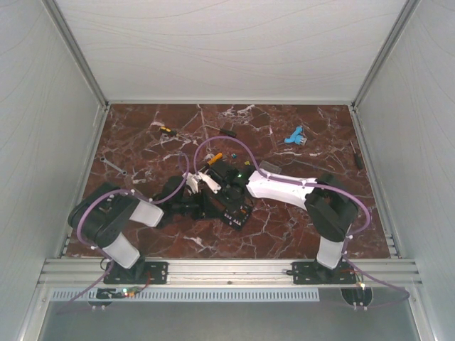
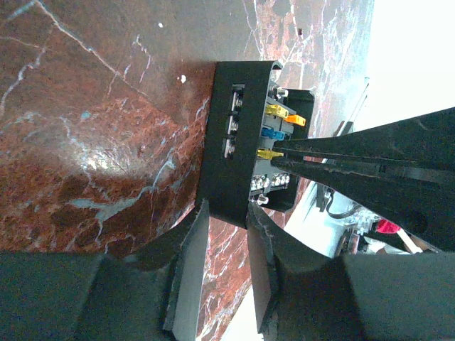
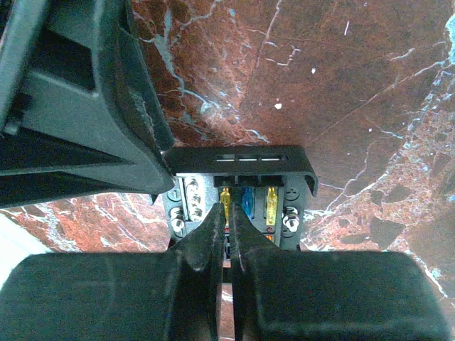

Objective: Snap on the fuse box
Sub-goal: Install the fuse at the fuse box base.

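Right gripper (image 3: 226,219): clenched, fingers pressed flat together. The tips reach down into the box (image 3: 242,159) at a yellow fuse (image 3: 226,202); I cannot tell whether they pinch it.
Left gripper (image 2: 227,215): grasps the box by one side wall, which stands between its two fingers.
Box: black and open-topped, it sits on the table (image 3: 320,85) about mid-table, between the two arms where the grippers meet.
Fuses (image 3: 248,202): a short row inside the box, yellow, blue, yellow in the right wrist view. The left wrist view also shows an orange one.
Terminals (image 3: 192,199): silver screws on either side of the fuses.
Table: red-brown marble with white veins.
Blue part (image 1: 293,136): lies toward the back — well apart from the box.
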